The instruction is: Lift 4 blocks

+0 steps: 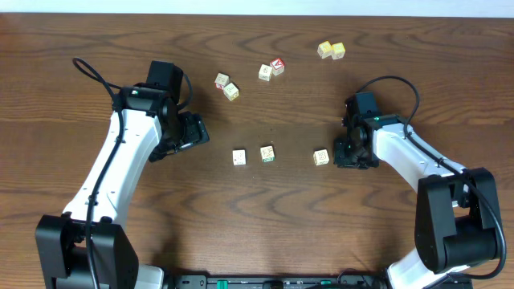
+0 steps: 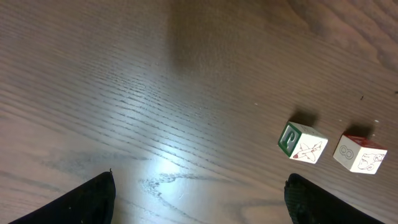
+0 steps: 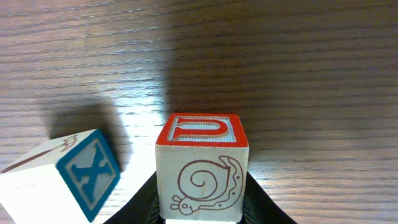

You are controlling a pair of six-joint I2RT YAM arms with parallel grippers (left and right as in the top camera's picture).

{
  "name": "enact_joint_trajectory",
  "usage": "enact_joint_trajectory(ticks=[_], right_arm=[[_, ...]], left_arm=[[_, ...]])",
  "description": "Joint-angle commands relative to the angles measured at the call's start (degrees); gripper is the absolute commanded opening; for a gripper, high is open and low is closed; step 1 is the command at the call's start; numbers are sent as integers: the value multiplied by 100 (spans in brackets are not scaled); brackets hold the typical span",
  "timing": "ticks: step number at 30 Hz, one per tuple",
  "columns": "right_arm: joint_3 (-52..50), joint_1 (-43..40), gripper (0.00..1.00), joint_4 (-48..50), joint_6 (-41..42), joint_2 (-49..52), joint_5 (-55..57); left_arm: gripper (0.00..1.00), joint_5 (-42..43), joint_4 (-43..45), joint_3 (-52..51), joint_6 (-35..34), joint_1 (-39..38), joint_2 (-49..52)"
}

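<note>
The right claw (image 3: 200,208) squeezes the snail block (image 3: 200,168) low on both sides. This block stands straight, red U face on top, snail face toward the camera. Its bottom is just in view. Just beside it, at the left of the picture, sits the X block (image 3: 74,177), turned cornerwise and partly out of view. The left claw (image 2: 200,186) is wide apart over the brown surface (image 2: 124,93). Farther off rest the green R block (image 2: 303,143) and a red-topped block (image 2: 360,154), near each other, not touching.
</note>
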Motion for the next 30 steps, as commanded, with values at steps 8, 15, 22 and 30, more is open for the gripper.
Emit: enact_joint_trajectory(ticks=[8, 15, 22, 30], right_arm=[[81, 72, 37, -7, 72, 15, -216], [1261, 72, 51, -1384, -63, 7, 144], [1711, 605, 53, -1700, -74, 52, -573], [931, 1344, 58, -654, 468, 424, 326]], left_arm=[[87, -11, 20, -59, -31, 13, 22], [87, -11, 20, -59, -31, 13, 22], [87, -11, 22, -59, -31, 13, 22], [87, -9, -24, -59, -31, 13, 22]])
